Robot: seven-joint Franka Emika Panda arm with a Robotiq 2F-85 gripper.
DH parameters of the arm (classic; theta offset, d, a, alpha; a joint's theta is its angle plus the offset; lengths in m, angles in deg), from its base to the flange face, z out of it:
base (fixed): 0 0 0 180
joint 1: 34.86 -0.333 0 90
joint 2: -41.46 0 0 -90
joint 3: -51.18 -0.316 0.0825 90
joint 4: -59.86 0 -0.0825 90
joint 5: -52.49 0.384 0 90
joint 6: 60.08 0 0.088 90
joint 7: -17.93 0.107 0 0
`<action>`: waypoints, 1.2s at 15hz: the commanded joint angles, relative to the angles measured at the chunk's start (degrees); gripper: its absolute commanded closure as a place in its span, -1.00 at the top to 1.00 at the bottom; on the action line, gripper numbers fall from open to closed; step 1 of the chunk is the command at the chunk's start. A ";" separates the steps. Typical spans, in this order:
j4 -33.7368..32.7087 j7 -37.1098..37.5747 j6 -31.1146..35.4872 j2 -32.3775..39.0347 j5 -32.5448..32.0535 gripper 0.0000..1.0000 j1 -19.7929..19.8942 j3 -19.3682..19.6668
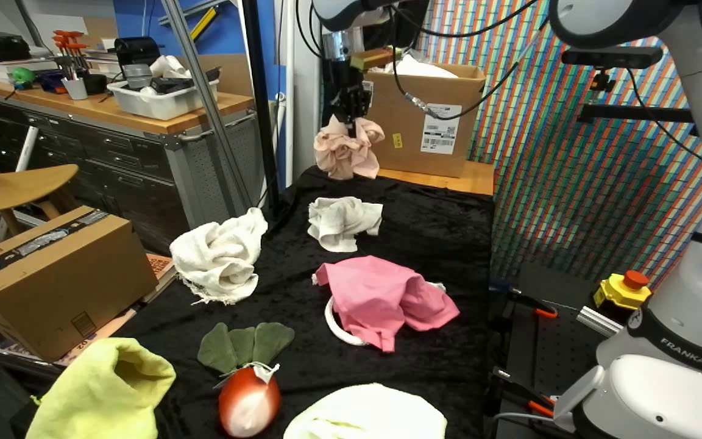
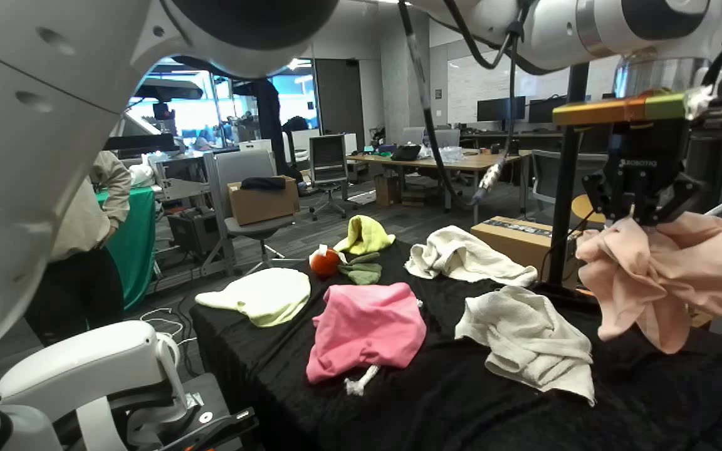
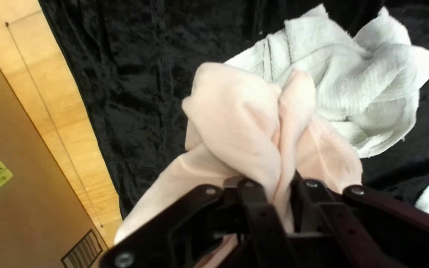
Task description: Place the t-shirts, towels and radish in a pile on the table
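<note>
My gripper (image 1: 351,122) is shut on a bunched peach cloth (image 2: 668,275) and holds it above the far end of the black-covered table (image 1: 436,231). In the wrist view folds of the peach cloth (image 3: 240,123) come up between the fingers (image 3: 274,190), which are partly hidden. A crumpled white towel (image 1: 342,222) lies near and below it. A second white towel (image 1: 220,256) lies at the table's side. A pink shirt (image 1: 384,296) lies mid-table, partly over a white ring-like loop (image 1: 336,329). A yellow cloth (image 1: 104,390), a pale yellow cloth (image 1: 366,414) and the red-and-white radish (image 1: 249,402) with green leaves are at the near end.
A large cardboard box (image 1: 412,122) stands on wood beyond the table's far end. Another cardboard box (image 1: 58,280) and a dark upright post (image 2: 568,163) stand beside the table. Cables (image 2: 430,125) hang from the arm.
</note>
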 commanded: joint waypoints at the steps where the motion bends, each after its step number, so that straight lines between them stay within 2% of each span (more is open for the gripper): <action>1: 11.49 -1.97 -2.88 -12.71 -0.97 -0.87 -1.22 -0.48; 5: 20.67 -4.56 -6.54 -23.67 -2.11 -0.87 -3.32 -1.96; 10: 31.85 -5.75 -8.87 -33.93 -3.08 -0.87 -8.70 -4.08; 14: 38.03 -4.15 -6.81 -37.33 -3.87 -0.88 -12.04 -6.34; 18: 41.57 -1.16 -2.43 -36.25 -3.99 -0.88 -13.62 -7.22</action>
